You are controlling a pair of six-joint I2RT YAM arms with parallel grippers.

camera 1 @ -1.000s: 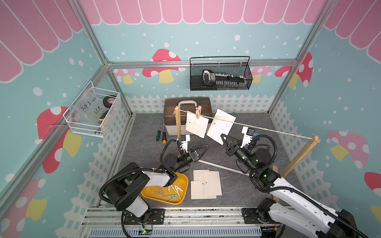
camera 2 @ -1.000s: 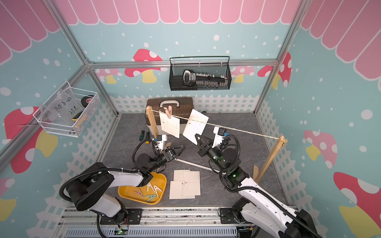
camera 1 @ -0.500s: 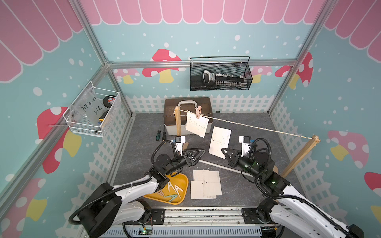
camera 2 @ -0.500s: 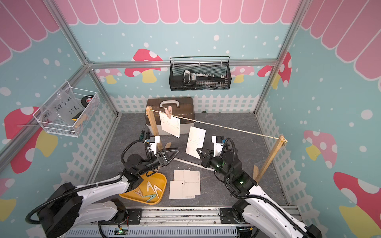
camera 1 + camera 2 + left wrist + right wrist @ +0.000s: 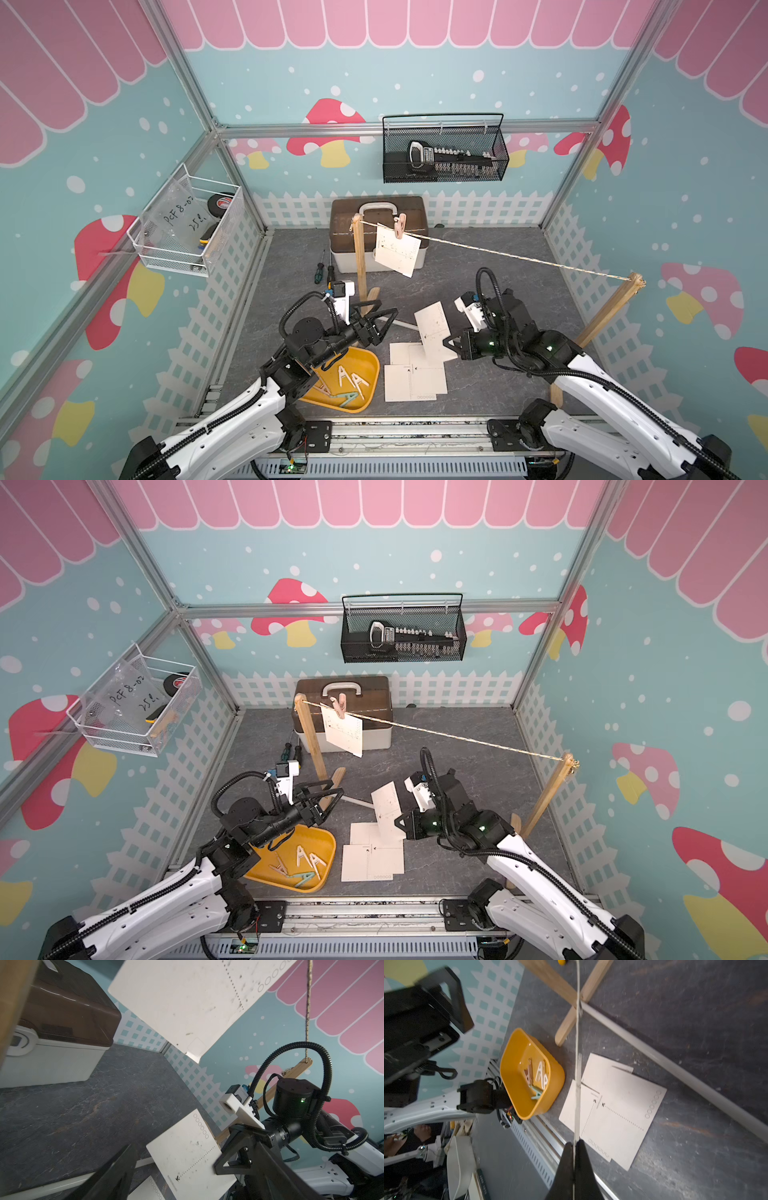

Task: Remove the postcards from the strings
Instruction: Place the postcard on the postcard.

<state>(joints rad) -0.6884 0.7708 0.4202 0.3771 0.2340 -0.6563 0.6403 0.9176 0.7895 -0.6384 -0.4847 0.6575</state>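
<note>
One postcard (image 5: 395,254) (image 5: 345,735) hangs from the string (image 5: 519,258) (image 5: 457,737) under a pink peg (image 5: 400,226), close to the left wooden post (image 5: 360,266). My right gripper (image 5: 446,344) (image 5: 574,1144) is shut on a second postcard (image 5: 432,330) (image 5: 187,1157), held tilted low over the postcards lying on the floor (image 5: 415,376) (image 5: 616,1109). In the right wrist view this held postcard (image 5: 576,1088) shows edge-on. My left gripper (image 5: 388,320) (image 5: 172,1157) stands open and empty by the left post's foot, above the yellow tray (image 5: 370,359).
The yellow tray (image 5: 512,1076) holds several loose pegs. A brown-lidded toolbox (image 5: 415,208) stands behind the left post, with screwdrivers (image 5: 322,272) beside it. A white rod (image 5: 675,1068) runs along the floor to the right post (image 5: 611,309). Wire baskets hang on the walls.
My right gripper has come down from the string with its postcard to just over the floor pile. The left gripper has drawn back and risen slightly, still open.
</note>
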